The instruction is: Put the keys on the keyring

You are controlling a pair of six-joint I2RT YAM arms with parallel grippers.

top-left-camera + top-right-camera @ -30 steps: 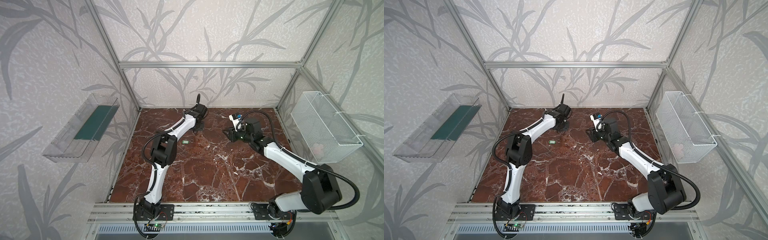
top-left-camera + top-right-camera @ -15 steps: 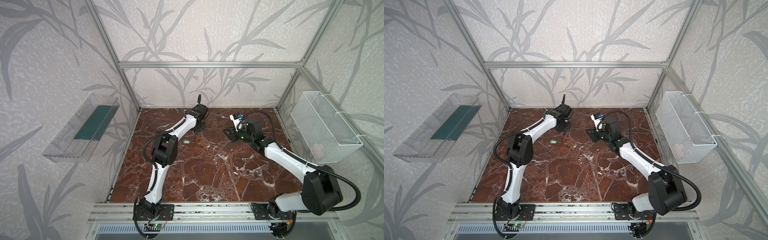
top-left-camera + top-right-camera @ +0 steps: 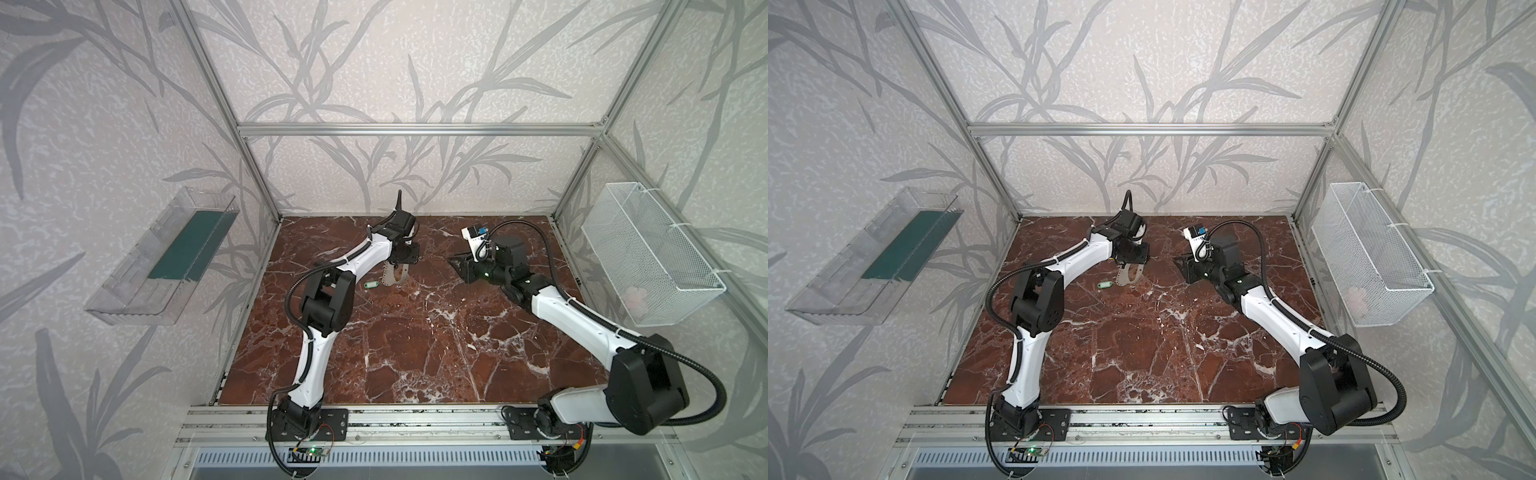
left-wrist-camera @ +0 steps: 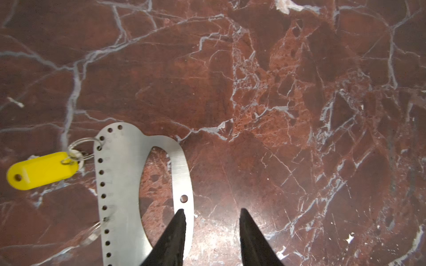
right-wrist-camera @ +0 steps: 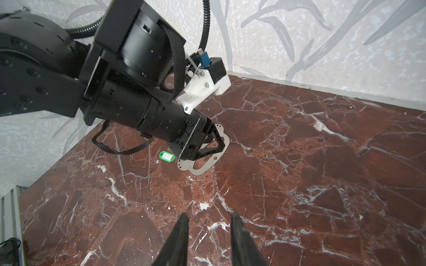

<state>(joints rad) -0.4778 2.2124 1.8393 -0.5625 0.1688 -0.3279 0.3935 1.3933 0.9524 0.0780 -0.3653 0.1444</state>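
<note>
Red marble tabletop (image 3: 415, 353); clear tray (image 3: 124, 291) mounted left; white wire basket (image 3: 648, 249) mounted right.

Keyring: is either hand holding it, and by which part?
Neither. The left hand is open at the thin rim of the keyring; the right hand is empty.

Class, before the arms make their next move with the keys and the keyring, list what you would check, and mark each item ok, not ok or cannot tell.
1. Ring of yellow key through a keyring hole: ok.
2. Ring of green key through a hole: cannot tell; it lies right beside the keyring, and its ring is blurred.
3. Flat lie of keyring on table: ok.
4. Open jaws on left gripper, nothing between them: ok.
5. Open, empty right gripper, away from keyring: ok.
</note>
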